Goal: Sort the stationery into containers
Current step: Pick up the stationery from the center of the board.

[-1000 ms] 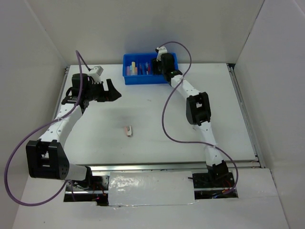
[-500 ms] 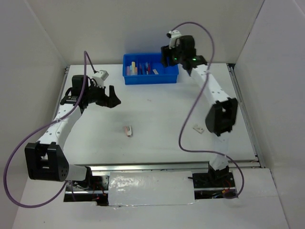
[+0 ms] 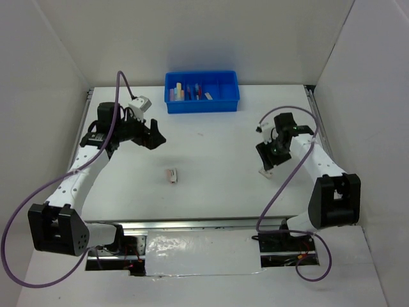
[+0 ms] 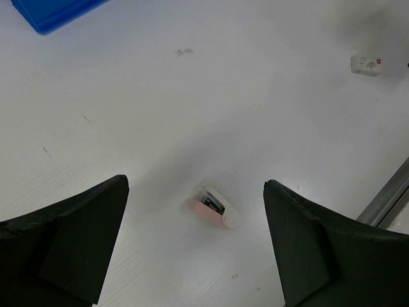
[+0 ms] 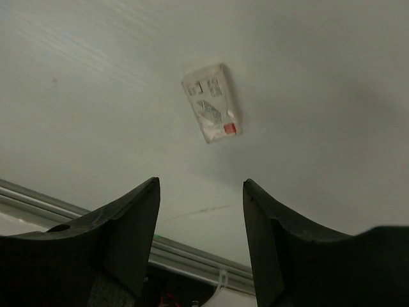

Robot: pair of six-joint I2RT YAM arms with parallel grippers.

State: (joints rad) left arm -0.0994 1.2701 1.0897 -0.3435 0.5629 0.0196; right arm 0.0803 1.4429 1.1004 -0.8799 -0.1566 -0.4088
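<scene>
The blue four-compartment tray [image 3: 202,92] stands at the back of the table with pens and small bars in its left compartments. Its corner shows in the left wrist view [image 4: 51,9]. A beige eraser with a white sleeve [image 3: 171,174] lies mid-table. It lies ahead of my open, empty left gripper [image 4: 195,185], which hovers to the eraser's back left [image 3: 153,133]. A white eraser with a red mark [image 3: 265,171] lies to the right and also shows in the left wrist view [image 4: 367,64]. My right gripper [image 3: 268,157] is open and empty just above it, and the eraser [image 5: 212,111] is ahead of that gripper's fingertips [image 5: 200,183].
White walls enclose the table at the left, back and right. A metal rail [image 3: 326,147] runs along the right edge. The table's front rail [image 5: 192,256] shows on the near side of the white eraser.
My right arm has swung from over the blue tray back and down to the right-middle of the table, above the white eraser. My left gripper has shifted slightly right.
</scene>
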